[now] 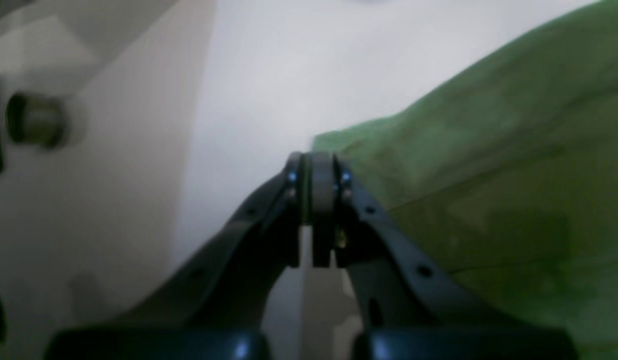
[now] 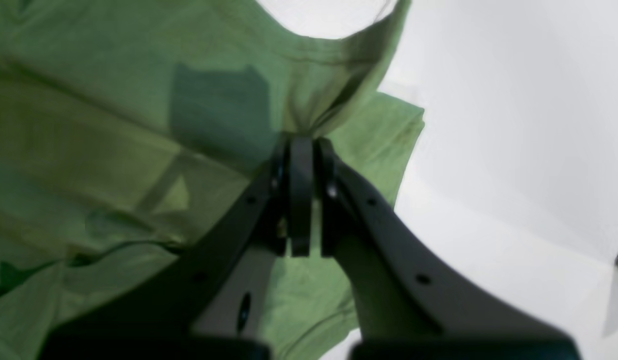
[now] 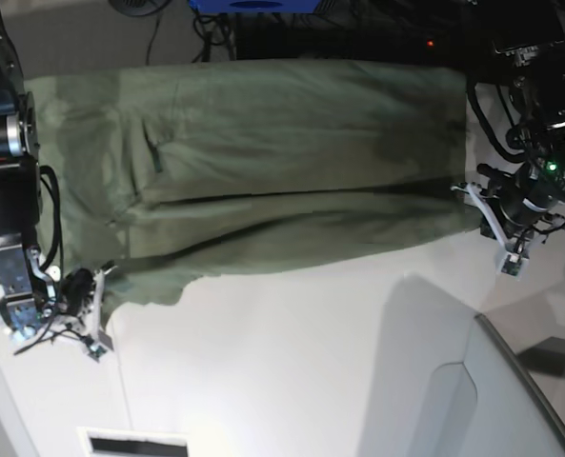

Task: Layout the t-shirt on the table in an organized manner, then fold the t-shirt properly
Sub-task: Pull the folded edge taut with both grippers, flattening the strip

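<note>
T-shirt fabric lies spread lengthwise across the far part of the table, partly doubled over along a crease, with one end by each arm. The right gripper has its jaws pinched together on bunched cloth beside the collar opening, and the left gripper is likewise closed, apparently pinching the cloth's edge at the opposite end. To do this step well, move both arms at matched height and speed, keep light tension along the length so no slack wrinkles form, and align the carried edge squarely before releasing.
</note>
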